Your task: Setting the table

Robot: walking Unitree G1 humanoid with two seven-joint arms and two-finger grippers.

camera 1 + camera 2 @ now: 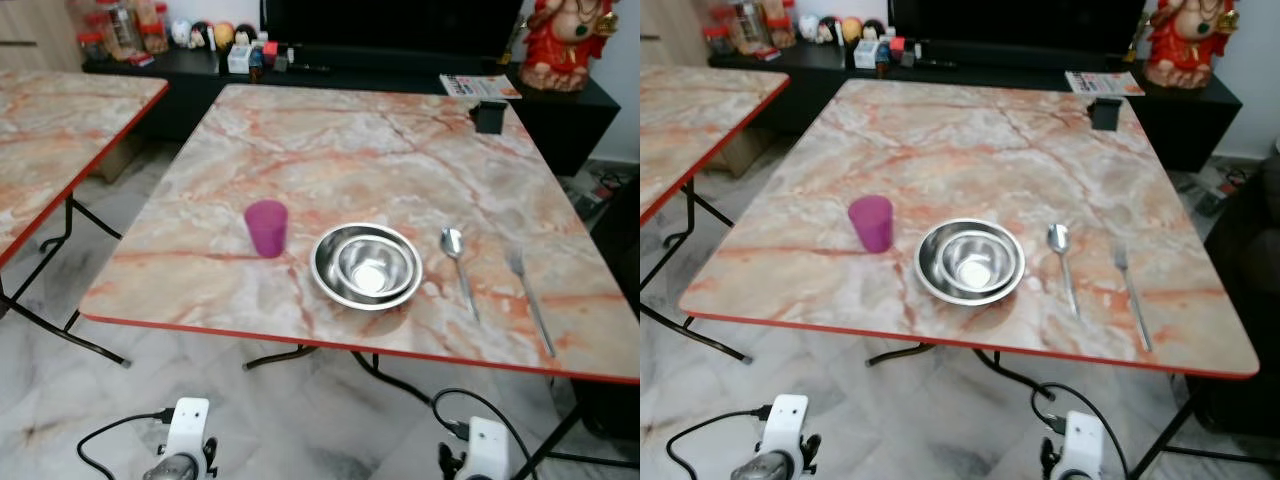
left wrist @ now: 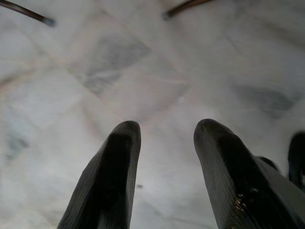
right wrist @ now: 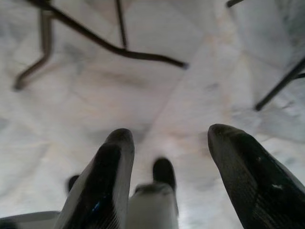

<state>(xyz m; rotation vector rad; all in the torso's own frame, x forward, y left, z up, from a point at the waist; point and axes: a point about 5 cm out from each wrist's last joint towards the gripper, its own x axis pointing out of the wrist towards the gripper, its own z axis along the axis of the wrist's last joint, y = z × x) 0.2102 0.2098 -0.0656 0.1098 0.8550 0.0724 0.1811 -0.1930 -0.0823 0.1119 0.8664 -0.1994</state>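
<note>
We find cup (image 1: 267,227), nested bowls (image 1: 366,265), spoon (image 1: 457,264) and fork (image 1: 528,299) laid on the table (image 1: 330,150); both hands, left hand (image 2: 164,171) and right hand (image 3: 169,176), hang open, empty; little seems left.

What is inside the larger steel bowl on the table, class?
A smaller steel bowl sits nested inside the larger bowl, and looks empty. The larger bowl's bottom is covered by it, so anything beneath cannot be seen.

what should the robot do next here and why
Probably nothing big: the setting looks laid out, with the purple cup, nested steel bowls, spoon and fork in a row near the table edge. Both claws, left claw and right claw, hang open over the floor. Perhaps straighten the slightly angled fork.
</note>
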